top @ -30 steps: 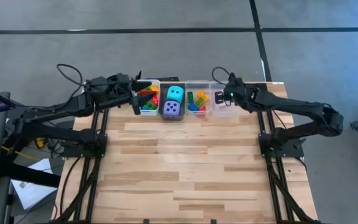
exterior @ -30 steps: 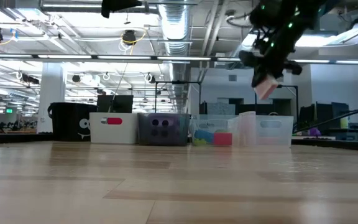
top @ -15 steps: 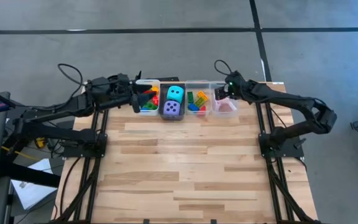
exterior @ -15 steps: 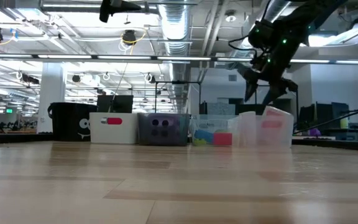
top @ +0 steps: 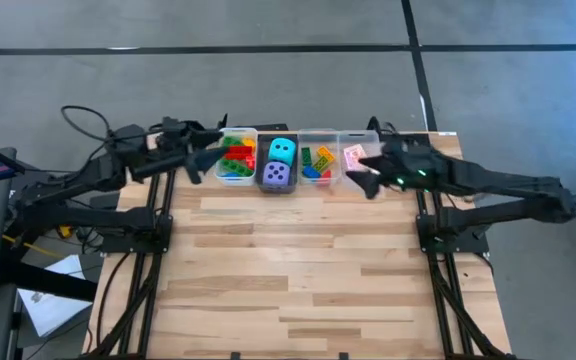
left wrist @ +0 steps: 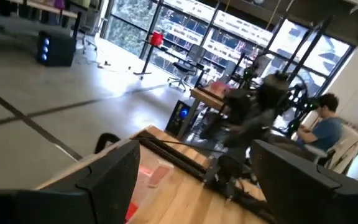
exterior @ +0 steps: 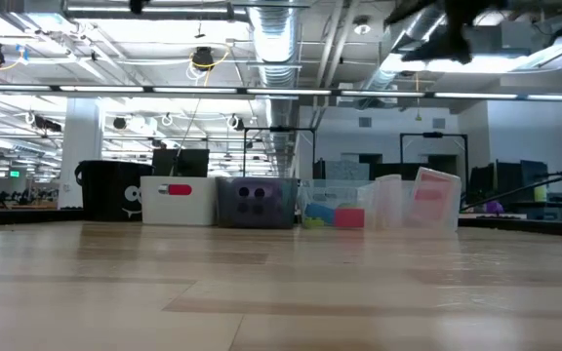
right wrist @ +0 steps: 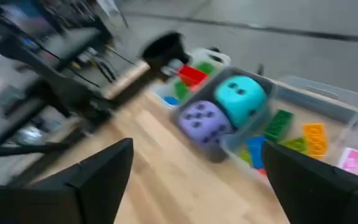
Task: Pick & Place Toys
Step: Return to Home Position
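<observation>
Right gripper [top: 358,180] is empty with its fingers spread wide; in its own wrist view I see both dark fingers far apart and nothing between them. It hangs over the far right part of the table [top: 298,270], just beside the rightmost clear bin [top: 360,133] on that bin's near side. In the low view its arm sits high above the row of bins. The pink cards [top: 354,155] lie inside that rightmost clear bin; from table height one of them leans tilted against the bin's wall. The second clear bin [top: 318,132], next along, holds mixed bricks [top: 317,163] in orange, green, blue and red. Then comes the dark bin [top: 261,182] with both dice, the cyan die [top: 282,150] on the far side and the purple die [top: 277,174] on the near side, pressed together. The white bin [top: 240,131] closes the row on the left, with piled bricks [top: 235,160] in red, green and yellow. All four bins stand side by side along the table's far edge. Left gripper [top: 204,155] is also empty with its fingers spread, raised just beside the white bin at the far left corner. In the low view a black container [exterior: 105,190] stands at the left end of the row. The left wrist view looks into the room, where a person [left wrist: 325,127] sits at a desk, well apart from the table.
</observation>
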Robot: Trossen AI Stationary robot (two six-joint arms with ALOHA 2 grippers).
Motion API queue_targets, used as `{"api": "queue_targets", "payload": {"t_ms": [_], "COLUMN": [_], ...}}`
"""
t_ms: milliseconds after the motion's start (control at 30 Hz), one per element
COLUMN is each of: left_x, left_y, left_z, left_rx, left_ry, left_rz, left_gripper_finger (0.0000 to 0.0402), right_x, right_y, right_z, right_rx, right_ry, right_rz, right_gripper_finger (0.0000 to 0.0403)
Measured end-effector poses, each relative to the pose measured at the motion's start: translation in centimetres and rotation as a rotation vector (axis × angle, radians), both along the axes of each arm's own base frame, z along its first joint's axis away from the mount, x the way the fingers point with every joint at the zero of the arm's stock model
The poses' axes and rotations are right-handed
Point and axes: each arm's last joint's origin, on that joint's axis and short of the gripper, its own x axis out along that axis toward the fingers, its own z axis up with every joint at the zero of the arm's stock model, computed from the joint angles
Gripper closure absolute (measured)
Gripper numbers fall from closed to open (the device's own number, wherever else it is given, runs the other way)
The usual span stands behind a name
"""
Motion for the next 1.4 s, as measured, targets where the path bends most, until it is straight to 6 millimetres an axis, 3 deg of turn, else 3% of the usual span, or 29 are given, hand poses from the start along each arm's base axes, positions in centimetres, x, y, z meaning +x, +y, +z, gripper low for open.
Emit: {"api": "queue_targets", "payload": {"t_ms": [167, 367, 533, 733, 900, 1067, 1400], "left_x": [-2.7, -4.7, -5.0, -4.1, -2.8, -2.5, -2.4], "left_y": [-0.9, -1.5, -1.6, -1.2, -0.9, -0.6, -0.4], "left_z": [-0.5, -1.6, -4.7, -8.7, -11.3, -13.6, -15.8], "left_rx": [0.033, 0.031, -0.005, -0.076, -0.084, -0.079, -0.067], "left_ry": [0.101, 0.19, 0.222, 0.267, 0.21, 0.212, 0.216], "left_rz": [-0.011, -0.018, -0.018, 0.024, 0.03, 0.083, 0.163], "left_gripper_finger": [0.0103, 0.0103, 0.0103, 0.0103, 0.0103, 0.0103, 0.0103], "right_x": [-2.7, -4.7, -5.7, -5.9, -6.4, -7.2, -9.1], "right_y": [3.2, 4.8, 5.3, 6.1, 6.7, 7.0, 6.1], "right_z": [1.9, 2.0, 1.1, 0.4, -2.4, -6.0, -11.6], "right_rx": [0.004, 0.02, -0.006, -0.18, -0.266, -0.211, -0.196], "right_ry": [-0.145, -0.137, -0.021, 0.105, 0.185, 0.105, -0.03], "right_rz": [0.005, 0.082, 0.133, 0.287, 0.398, 0.499, 0.456], "right_gripper_finger": [0.0072, 0.0084, 0.0085, 0.0085, 0.0085, 0.0085, 0.0085]}}
